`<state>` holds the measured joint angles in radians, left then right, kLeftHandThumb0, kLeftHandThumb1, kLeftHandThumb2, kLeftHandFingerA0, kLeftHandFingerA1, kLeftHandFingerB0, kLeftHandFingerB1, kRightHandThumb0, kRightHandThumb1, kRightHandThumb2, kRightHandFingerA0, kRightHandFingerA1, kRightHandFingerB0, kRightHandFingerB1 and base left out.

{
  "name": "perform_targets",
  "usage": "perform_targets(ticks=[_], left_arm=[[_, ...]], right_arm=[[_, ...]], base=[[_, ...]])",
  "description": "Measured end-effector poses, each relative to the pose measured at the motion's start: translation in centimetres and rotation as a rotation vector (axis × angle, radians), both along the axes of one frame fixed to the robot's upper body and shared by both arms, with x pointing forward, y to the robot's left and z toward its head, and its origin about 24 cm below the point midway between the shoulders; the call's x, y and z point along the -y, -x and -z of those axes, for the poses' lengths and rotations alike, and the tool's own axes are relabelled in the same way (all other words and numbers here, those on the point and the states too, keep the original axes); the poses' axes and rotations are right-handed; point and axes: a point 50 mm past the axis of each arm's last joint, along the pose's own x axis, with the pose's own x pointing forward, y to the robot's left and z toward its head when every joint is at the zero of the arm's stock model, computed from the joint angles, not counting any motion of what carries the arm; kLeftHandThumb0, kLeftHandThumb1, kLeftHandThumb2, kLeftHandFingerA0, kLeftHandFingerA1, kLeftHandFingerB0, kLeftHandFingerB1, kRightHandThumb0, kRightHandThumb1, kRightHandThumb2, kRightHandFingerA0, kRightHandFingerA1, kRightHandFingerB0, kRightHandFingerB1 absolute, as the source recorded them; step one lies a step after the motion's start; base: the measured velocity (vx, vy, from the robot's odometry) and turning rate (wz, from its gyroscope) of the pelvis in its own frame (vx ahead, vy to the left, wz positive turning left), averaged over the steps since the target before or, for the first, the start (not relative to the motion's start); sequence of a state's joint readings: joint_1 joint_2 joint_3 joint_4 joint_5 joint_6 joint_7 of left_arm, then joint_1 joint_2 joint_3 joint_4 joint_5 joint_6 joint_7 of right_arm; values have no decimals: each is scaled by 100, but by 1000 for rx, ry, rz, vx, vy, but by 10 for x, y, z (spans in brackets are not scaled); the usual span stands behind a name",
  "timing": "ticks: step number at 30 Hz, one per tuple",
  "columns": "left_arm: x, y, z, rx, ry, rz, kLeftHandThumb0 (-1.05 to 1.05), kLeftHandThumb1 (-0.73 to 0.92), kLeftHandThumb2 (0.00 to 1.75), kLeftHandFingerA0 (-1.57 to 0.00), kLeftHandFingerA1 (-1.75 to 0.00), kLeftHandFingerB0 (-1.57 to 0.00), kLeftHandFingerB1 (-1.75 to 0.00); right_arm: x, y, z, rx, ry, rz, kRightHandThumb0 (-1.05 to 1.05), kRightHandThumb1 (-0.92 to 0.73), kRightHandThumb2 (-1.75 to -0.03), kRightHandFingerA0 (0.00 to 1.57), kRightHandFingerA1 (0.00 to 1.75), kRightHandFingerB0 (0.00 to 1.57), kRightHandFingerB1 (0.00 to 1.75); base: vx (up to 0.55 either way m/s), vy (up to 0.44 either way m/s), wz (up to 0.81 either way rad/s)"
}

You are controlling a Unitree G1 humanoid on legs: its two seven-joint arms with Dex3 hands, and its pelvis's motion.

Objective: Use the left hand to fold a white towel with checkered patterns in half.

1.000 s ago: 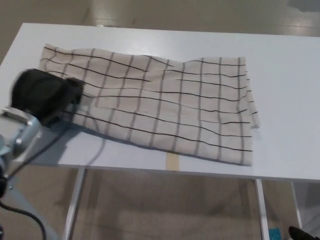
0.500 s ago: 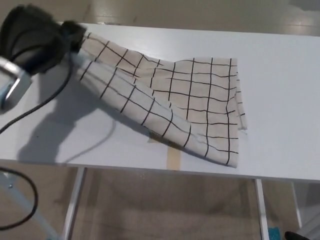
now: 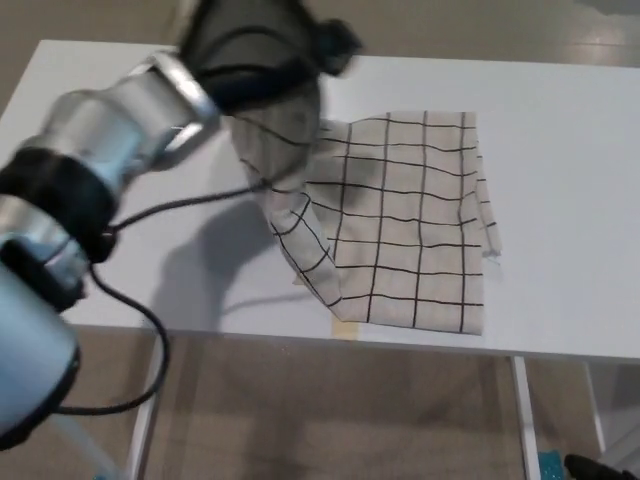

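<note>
The checkered towel [image 3: 400, 215] lies at the table's [image 3: 570, 200] centre-right, its left edge lifted and draped from the left hand [image 3: 262, 55], which is closed on the cloth at about 11 o'clock. To fold well, the hand should carry that edge toward 3 o'clock, low and level, matching the right edge before letting go. The right hand is just in view at the bottom right corner.

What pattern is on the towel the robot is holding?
The towel is off-white with a grid of dark checkered lines, seen clearly in the head view.
</note>
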<state>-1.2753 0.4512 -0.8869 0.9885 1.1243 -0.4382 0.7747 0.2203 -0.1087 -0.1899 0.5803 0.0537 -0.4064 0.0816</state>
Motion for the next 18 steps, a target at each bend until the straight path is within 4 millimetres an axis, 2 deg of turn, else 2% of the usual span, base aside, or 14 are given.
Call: perform_targets(ticks=[1, 2, 4, 5, 6, 8, 10, 11, 13, 14, 15, 16, 17, 18], left_arm=[[13, 4, 4, 2, -52, 58, -41, 41, 60, -101, -159, -100, -63], [13, 4, 4, 2, -52, 58, -41, 41, 60, -101, -159, -100, -63], [30, 11, 12, 6, -122, 137, -41, 41, 60, -100, -159, -105, -70], [38, 15, 16, 9, -156, 177, -31, 49, 56, -93, -172, -102, -108], [43, 18, 19, 11, -185, 209, -31, 49, 56, -93, -172, -102, -108], [55, 24, 25, 17, -240, 271, -30, 51, 56, -91, -175, -77, -163], [58, 26, 27, 18, -249, 285, -30, 53, 55, -90, -175, -70, -171], [70, 34, 33, 16, -275, 348, -30, 53, 55, -90, -175, -70, -171], [71, 34, 33, 16, -277, 354, -30, 54, 55, -89, -175, -68, -174], [79, 40, 37, 11, -287, 394, -34, 53, 55, -81, -174, -79, -137], [83, 43, 40, -1, -292, 416, -47, 50, 56, -69, -126, -76, -74], [84, 44, 41, -13, -292, 419, -47, 50, 56, -69, -126, -76, -74], [85, 46, 44, -30, -298, 422, -76, 52, 58, 0, -24, -7, -27], [87, 49, 50, -65, -309, 427, -76, 52, 58, 0, -24, -7, -27]], right_arm=[[0, -1, -1, 5, -2, 0, -42, -66, -60, 50, 39, 65, 44], [0, -1, -1, 5, -2, 0, -42, -66, -60, 50, 39, 65, 44], [0, -3, -2, 12, -3, 2, -42, -65, -60, 50, 39, 65, 44], [0, -4, -2, 16, -3, 4, -41, -65, -60, 52, 40, 67, 45], [0, -5, -3, 19, -4, 5, -41, -65, -60, 52, 40, 67, 45], [1, -5, -3, 21, -4, 7, -41, -65, -60, 54, 40, 67, 45], [0, -6, -3, 22, -4, 7, -41, -65, -60, 54, 40, 67, 45], [0, -8, -4, 27, -5, 5, -41, -65, -60, 54, 40, 67, 45], [0, -8, -4, 27, -5, 5, -41, -65, -60, 55, 41, 68, 45], [0, -9, -5, 30, -5, 4, -40, -64, -60, 55, 41, 68, 45], [0, -10, -5, 32, -5, 3, -39, -64, -60, 55, 41, 68, 45], [0, -10, -6, 33, -5, 3, -39, -64, -60, 55, 41, 68, 45], [0, -10, -6, 35, -5, 3, -39, -64, -60, 55, 41, 68, 45], [0, -10, -6, 37, -4, 2, -39, -64, -60, 55, 41, 68, 45]], base=[[0, 0, 0], [0, 0, 0], [0, 0, 0], [0, 0, 0], [0, 0, 0], [0, 0, 0], [0, 0, 0], [0, 0, 0], [0, 0, 0], [0, 0, 0], [0, 0, 0], [0, 0, 0], [0, 0, 0], [0, 0, 0]])
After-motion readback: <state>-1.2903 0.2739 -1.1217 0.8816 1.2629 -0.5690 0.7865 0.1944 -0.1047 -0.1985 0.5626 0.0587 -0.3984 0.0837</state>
